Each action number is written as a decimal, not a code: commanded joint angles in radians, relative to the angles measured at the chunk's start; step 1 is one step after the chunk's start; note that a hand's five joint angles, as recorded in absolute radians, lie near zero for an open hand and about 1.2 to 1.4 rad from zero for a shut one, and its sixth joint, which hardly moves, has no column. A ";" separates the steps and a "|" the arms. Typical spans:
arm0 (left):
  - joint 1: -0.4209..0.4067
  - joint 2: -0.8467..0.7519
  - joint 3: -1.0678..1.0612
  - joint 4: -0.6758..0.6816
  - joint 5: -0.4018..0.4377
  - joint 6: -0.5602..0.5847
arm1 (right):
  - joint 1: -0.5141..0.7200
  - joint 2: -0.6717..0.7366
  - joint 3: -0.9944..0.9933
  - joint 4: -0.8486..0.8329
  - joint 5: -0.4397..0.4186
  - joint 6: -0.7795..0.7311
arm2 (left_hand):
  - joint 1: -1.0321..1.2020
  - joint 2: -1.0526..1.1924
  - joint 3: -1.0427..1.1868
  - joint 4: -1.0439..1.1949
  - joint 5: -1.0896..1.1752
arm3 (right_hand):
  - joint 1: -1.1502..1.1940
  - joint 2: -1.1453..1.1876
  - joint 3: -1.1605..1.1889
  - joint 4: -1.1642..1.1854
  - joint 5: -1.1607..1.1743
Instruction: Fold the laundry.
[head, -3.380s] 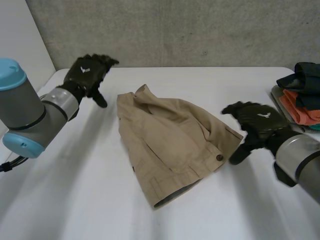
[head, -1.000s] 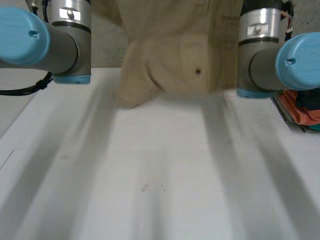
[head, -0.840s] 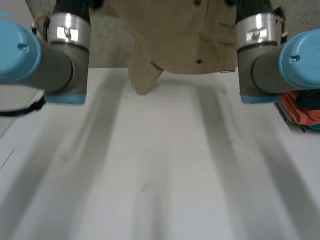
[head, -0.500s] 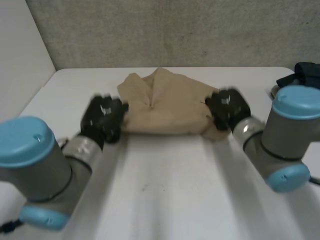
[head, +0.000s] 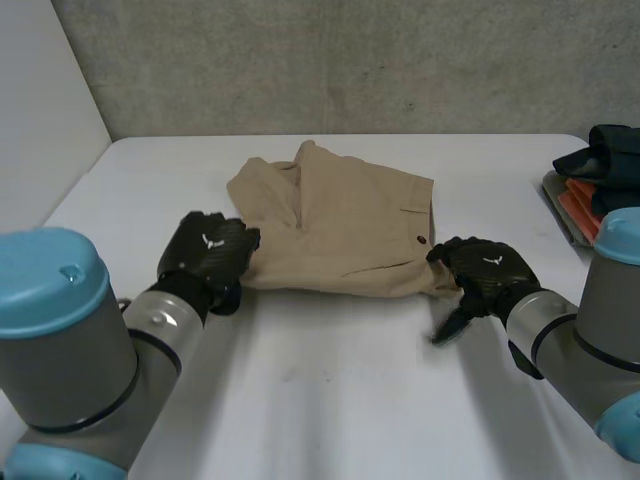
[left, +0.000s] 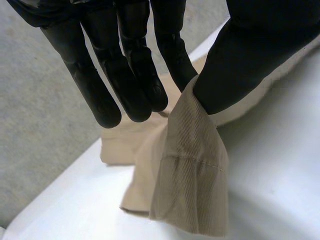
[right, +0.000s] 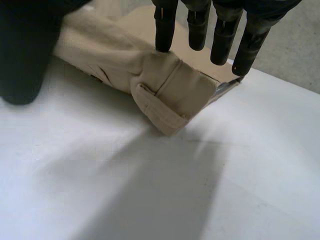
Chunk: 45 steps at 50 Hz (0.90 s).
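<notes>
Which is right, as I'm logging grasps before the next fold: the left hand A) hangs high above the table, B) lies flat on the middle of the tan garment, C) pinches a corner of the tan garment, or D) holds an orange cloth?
C: in the left wrist view the left hand has a raised corner of the tan garment caught between its thumb and fingers.

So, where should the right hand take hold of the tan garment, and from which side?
Probably the near right corner of the tan garment, approached from the robot's side. The layers end there in a thick folded lip on the table, so fingers could go over it and the thumb under. The right hand is open at it.
</notes>
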 joint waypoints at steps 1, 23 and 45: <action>0.007 -0.018 0.090 -0.002 -0.001 -0.001 | 0.008 0.016 -0.017 -0.006 0.003 0.005 | 0.264 0.197 0.202 0.194 0.235 | -0.018 -0.035 -0.022 -0.048 -0.044; 0.023 -0.037 0.157 -0.010 -0.004 -0.027 | 0.052 0.269 -0.221 -0.081 0.074 0.019 | 0.264 0.197 0.202 0.194 0.235 | 0.538 0.522 0.535 0.509 0.513; 0.018 0.036 -0.040 -0.369 0.010 0.005 | 0.005 -0.073 -0.083 0.319 -0.006 -0.605 | 0.264 0.197 0.202 0.194 0.235 | 1.181 1.165 1.178 1.152 1.156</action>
